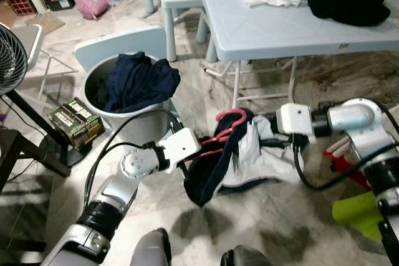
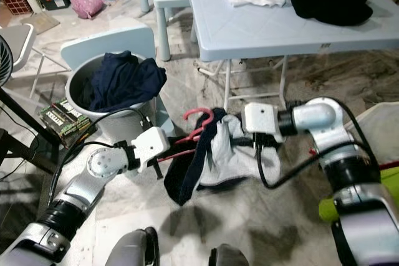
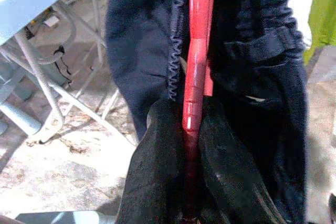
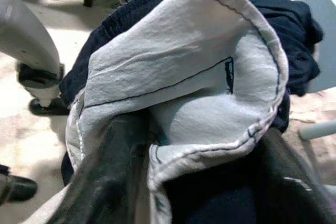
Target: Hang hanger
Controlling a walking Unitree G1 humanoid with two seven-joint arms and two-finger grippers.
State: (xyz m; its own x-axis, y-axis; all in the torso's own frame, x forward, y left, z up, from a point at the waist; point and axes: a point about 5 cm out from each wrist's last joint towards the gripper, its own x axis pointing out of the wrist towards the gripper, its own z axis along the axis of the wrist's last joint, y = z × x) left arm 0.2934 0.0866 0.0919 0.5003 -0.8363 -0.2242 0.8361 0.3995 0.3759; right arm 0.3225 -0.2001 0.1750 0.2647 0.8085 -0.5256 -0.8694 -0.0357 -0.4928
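Observation:
A red plastic hanger (image 1: 229, 116) is held low over the floor, its hook rising out of a navy garment with a pale grey lining (image 1: 249, 160) that is draped over it. My left gripper (image 3: 191, 124) is shut on the hanger's red bar, with navy cloth hanging on both sides. From the other side, my right gripper (image 4: 202, 132) reaches into the garment. Its fingers (image 4: 115, 171) stand wide apart and open, with the grey lining bunched between them. Most of the hanger is hidden under the cloth.
A grey bin (image 1: 93, 70) holding navy clothes stands to the left, with a pale chair (image 1: 118, 38) behind it. A light blue folding table (image 1: 262, 23) carries white and black clothes. A fan (image 1: 9, 60) and a box (image 1: 75, 123) are at far left, and red and green items (image 1: 355, 207) at right.

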